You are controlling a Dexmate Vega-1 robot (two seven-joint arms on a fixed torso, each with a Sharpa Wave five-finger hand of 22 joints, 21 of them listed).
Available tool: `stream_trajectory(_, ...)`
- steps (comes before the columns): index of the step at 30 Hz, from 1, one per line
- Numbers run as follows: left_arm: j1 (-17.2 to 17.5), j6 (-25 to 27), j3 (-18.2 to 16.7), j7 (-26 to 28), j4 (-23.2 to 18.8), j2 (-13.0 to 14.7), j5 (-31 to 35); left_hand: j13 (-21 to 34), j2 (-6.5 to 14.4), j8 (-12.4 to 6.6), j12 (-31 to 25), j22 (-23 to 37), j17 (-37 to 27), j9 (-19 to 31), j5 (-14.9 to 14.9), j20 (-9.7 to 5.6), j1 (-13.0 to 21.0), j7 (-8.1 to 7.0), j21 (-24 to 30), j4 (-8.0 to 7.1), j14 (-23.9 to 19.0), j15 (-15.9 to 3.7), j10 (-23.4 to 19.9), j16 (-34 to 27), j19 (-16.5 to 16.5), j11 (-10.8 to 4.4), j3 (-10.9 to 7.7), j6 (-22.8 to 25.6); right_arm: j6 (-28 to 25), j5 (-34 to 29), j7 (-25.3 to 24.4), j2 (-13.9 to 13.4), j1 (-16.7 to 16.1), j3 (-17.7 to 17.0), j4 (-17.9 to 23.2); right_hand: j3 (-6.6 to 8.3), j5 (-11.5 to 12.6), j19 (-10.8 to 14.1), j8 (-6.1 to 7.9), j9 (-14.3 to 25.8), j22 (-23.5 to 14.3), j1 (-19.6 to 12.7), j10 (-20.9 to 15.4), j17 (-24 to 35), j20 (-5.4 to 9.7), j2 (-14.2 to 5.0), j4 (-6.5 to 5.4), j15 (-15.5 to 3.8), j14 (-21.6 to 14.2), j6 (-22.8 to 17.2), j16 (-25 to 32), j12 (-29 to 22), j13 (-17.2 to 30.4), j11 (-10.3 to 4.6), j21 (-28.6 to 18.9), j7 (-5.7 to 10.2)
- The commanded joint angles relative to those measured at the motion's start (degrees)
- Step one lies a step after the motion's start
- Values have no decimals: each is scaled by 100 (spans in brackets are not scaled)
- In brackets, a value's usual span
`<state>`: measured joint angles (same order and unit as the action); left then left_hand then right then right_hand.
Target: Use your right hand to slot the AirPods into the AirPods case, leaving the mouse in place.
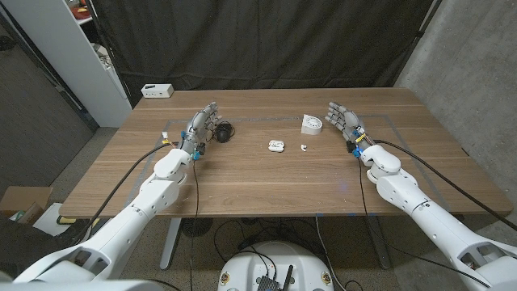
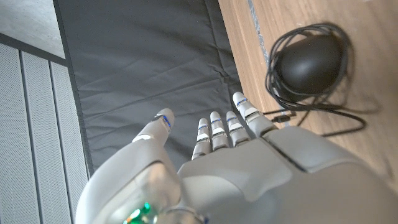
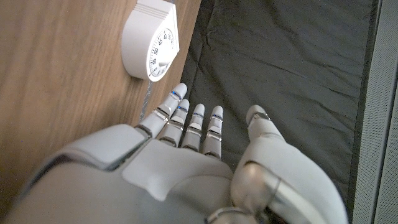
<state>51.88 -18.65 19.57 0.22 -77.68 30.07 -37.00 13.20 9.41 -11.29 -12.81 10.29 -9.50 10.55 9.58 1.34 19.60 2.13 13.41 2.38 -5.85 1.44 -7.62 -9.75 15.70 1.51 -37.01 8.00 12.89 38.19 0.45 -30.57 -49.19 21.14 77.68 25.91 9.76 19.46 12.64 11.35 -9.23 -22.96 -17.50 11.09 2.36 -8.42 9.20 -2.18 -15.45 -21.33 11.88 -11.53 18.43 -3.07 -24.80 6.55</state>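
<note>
Head view shows the small white AirPods case (image 1: pixel 276 145) near the middle of the brown wooden table (image 1: pixel 242 190), with a tiny white AirPod (image 1: pixel 304 147) just to its right. Further right, the right hand (image 1: pixel 342 120) holds nothing, its fingers loosely apart, beside a round white kitchen timer (image 1: pixel 312 123). At far left, the left hand (image 1: pixel 202 127) waits with fingers spread and free beside the black corded mouse (image 1: pixel 224 131).
</note>
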Motion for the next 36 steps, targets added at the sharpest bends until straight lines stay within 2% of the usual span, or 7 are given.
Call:
stream_trajectory(1, 519, -325, -219, 337, -475, 212, 146, 16, -24, -74, -41, 19, -13, 36, 21, 45, 74, -92, -68, 28, -31, -32, -92, -32, -149, -26, -13, 132, -765, -262, -519, -526, -315, 45, 1231, 78, 52, -114, 31, 29, -22, -270, 40, -38, -101, 53, 90, -520, 84, -171, -44, 22, -63, 42, 146, -3)
stream_trajectory(5, 584, -357, -252, 453, -576, 301, 297, 17, -54, -86, -76, 18, -8, 44, 21, 72, 85, -186, -138, 69, -11, -59, -172, -28, -309, -94, 22, 209, -1515, -747, -934, -1001, -366, 178, 1973, 88, 71, -336, 42, 42, -30, -578, 217, -56, -362, 157, 116, -376, 462, -331, -141, 50, -145, 152, 404, 61)
stream_trajectory(6, 600, -338, -258, 484, -608, 331, 332, 18, -61, -94, -77, 18, -9, 46, 20, 84, 85, -216, -152, 76, 4, -71, -171, -26, -345, -103, 35, 242, -1735, -863, -1039, -1106, -369, 215, 2156, 94, 75, -370, 68, 53, -33, -692, 280, -51, -396, 179, 115, -348, 558, -439, -134, 48, -170, 179, 479, 296)
stream_trajectory(8, 622, -349, -275, 511, -626, 357, 366, 20, -63, -96, -82, 17, -9, 47, 20, 83, 86, -221, -161, 83, 16, -79, -181, -22, -368, -109, 41, 254, -2178, -1085, -1210, -1302, -357, 299, 2496, 89, 66, -480, 93, 69, -37, -852, 370, -42, -525, 233, 117, -240, 753, -562, -150, 47, -203, 140, 614, 165)
stream_trajectory(14, 621, -447, -296, 417, -542, 385, 373, 26, -67, -101, -90, 17, -9, 51, 21, 103, 92, -234, -169, 100, 55, -78, -190, -14, -390, -121, 58, 290, -3660, -1880, -1814, -1676, -243, 644, 3462, 125, 52, -620, 256, 155, -43, -1379, 503, -34, -609, 347, 139, -215, 1083, -1049, -119, 6, -278, 63, 907, 399)
stream_trajectory(23, 528, -395, -289, 310, -452, 464, 399, 37, -55, -110, -104, 17, -9, 57, 25, 118, 106, -243, -173, 123, 79, -86, -209, -17, -405, -131, 74, 347, -6134, -3200, -2622, -1419, 306, 1629, 4359, -128, 33, -357, 694, 391, -36, -1701, -20, -48, -555, 734, 39, -196, 797, -2098, 18, -211, -350, 84, 1169, -207)
stream_trajectory(36, 233, -522, -221, 118, -29, 438, 492, 49, -45, -120, -120, 16, -9, 64, 33, 131, 129, -258, -169, 157, 93, -93, -230, -24, -400, -147, 90, 417, -7781, -4121, -3101, -681, 630, 2390, 4289, -431, 122, -458, 1137, 656, -22, -1731, -354, -66, -234, 1249, 40, -416, 590, -2805, 5, -240, -389, 48, 1402, -302)
